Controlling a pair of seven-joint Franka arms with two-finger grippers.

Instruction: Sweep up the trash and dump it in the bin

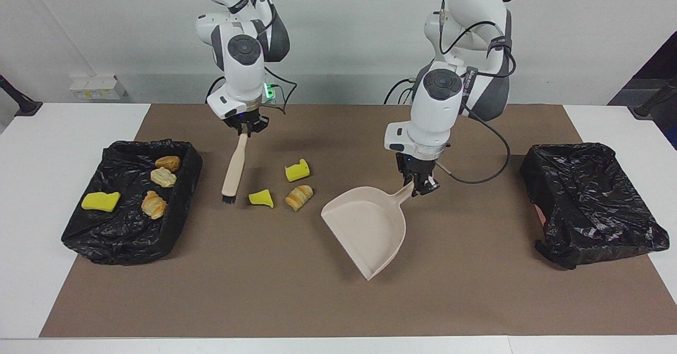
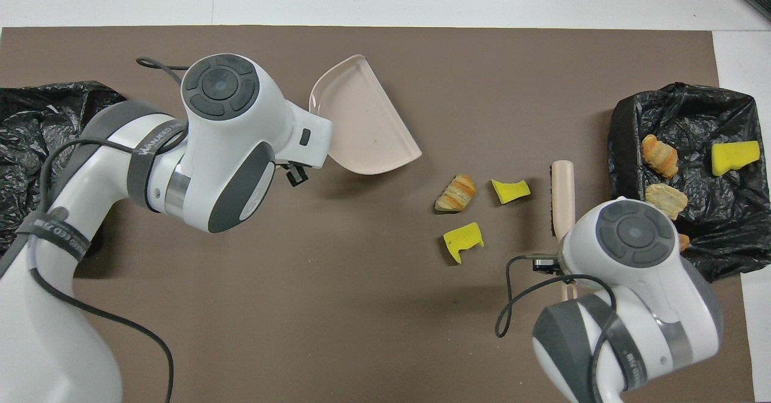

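Both grippers clamped: left gripper [image 1: 419,183] on dustpan [image 1: 367,224], right gripper [image 1: 246,128] on brush [image 1: 234,168].

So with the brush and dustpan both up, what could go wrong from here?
The dustpan in the left gripper hangs tilted, so the pieces could slip under its lip.

The brush in the right gripper could scatter the two yellow wedges and the pastry piece.

My arms are white with dark grey joints. The dustpan [image 1: 367,227] is pale beige, as is the brush [image 1: 234,170] handle, its bristles black. Trash: bright yellow wedges [image 1: 297,171], tan striped pastries [image 1: 299,197]. Both bins [image 1: 129,200] are lined glossy black. A brown mat [image 1: 476,290] covers the white surface [image 1: 31,211].
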